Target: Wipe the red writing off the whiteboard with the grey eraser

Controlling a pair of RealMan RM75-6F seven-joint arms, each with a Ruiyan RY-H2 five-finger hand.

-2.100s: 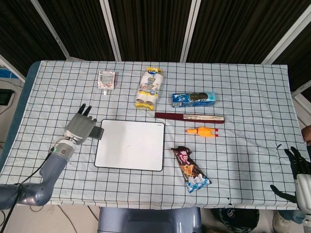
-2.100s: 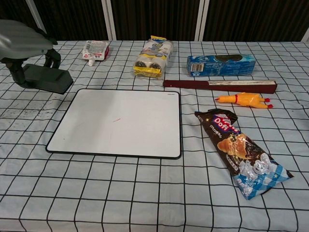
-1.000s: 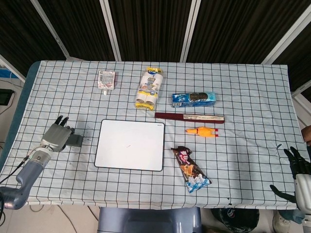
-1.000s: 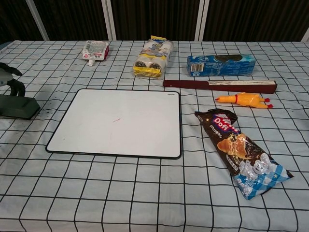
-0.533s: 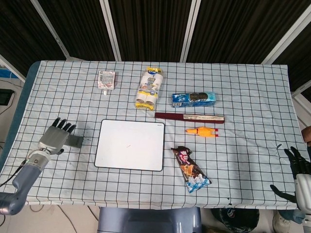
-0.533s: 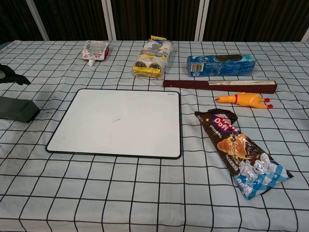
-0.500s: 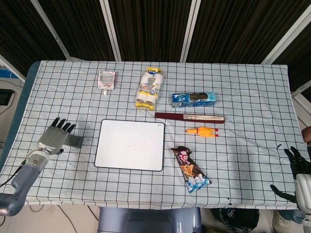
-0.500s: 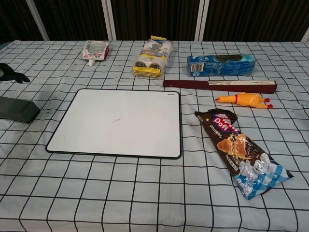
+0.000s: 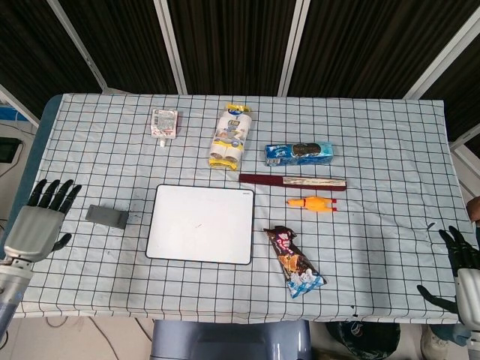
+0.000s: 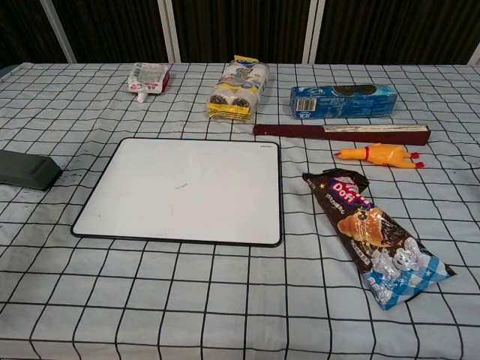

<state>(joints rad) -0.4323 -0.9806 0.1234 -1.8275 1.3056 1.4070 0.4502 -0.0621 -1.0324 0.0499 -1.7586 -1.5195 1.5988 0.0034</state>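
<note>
The whiteboard lies flat in the middle of the checked table; only a faint small red trace shows on it. The grey eraser lies on the cloth to the board's left, with nothing touching it. My left hand hovers at the table's left edge, left of the eraser, fingers spread and empty. My right hand hangs off the table's right front corner, fingers apart, holding nothing. Neither hand appears in the chest view.
Behind the board lie a small white packet, a yellow snack bag, a blue biscuit box and a dark red bar. A rubber chicken and a brown snack bag lie to the board's right.
My left hand carried the eraser off the board's left edge, set it on the cloth, let go and drew back to the table's left edge. The right hand stayed still.
</note>
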